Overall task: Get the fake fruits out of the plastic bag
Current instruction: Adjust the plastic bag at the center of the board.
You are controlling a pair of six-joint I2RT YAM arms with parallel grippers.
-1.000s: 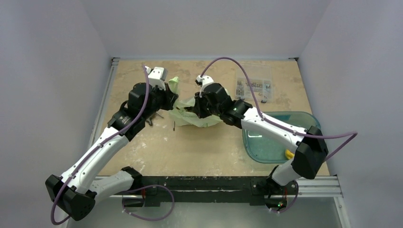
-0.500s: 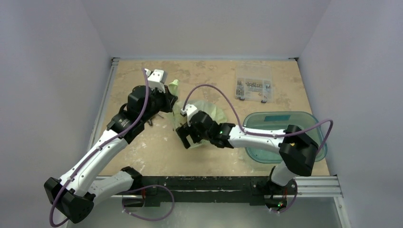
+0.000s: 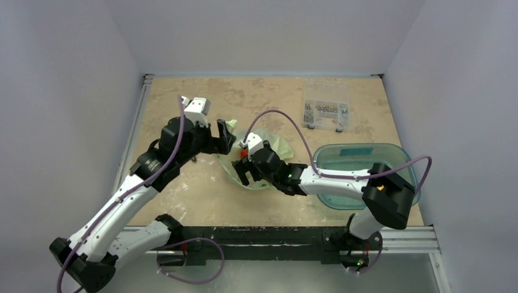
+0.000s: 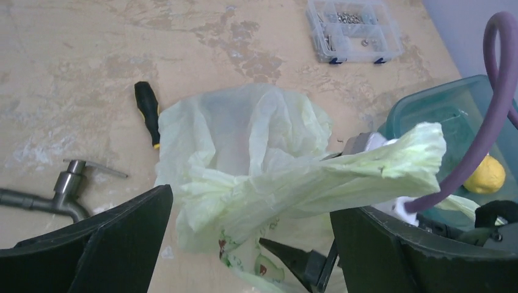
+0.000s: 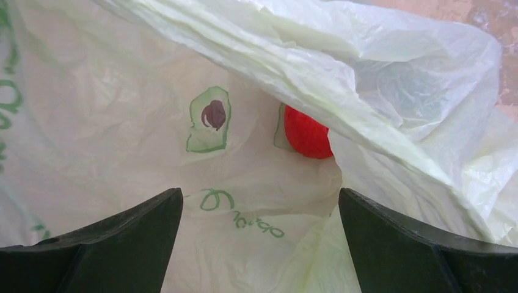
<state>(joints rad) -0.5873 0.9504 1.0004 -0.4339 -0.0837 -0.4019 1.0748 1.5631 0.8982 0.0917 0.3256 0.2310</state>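
Note:
The pale-green plastic bag (image 3: 273, 145) lies crumpled on the table (image 3: 183, 189). In the left wrist view the bag (image 4: 244, 140) sends a stretched handle (image 4: 379, 165) across my left gripper (image 4: 250, 204). That gripper is open, and the strand rests over its right finger. From above, the left gripper (image 3: 224, 138) sits at the bag's left edge. My right gripper (image 3: 243, 176) hangs open low over the bag's near side. One fake fruit, a shiny red apple (image 5: 307, 133), shows inside the bag (image 5: 153, 91), half under a fold, just ahead of the right gripper (image 5: 261, 194).
A black-handled screwdriver (image 4: 148, 119) and a metal tap (image 4: 64, 186) lie left of the bag. A clear parts box (image 3: 327, 113) stands at the back right. The teal tub (image 3: 360, 177) on the right holds a round yellow lemon (image 4: 485, 176).
Both grippers have opened. The right arm moved toward the bag's near side and came down over it. The bag has sagged flatter. The left arm shifted slightly.

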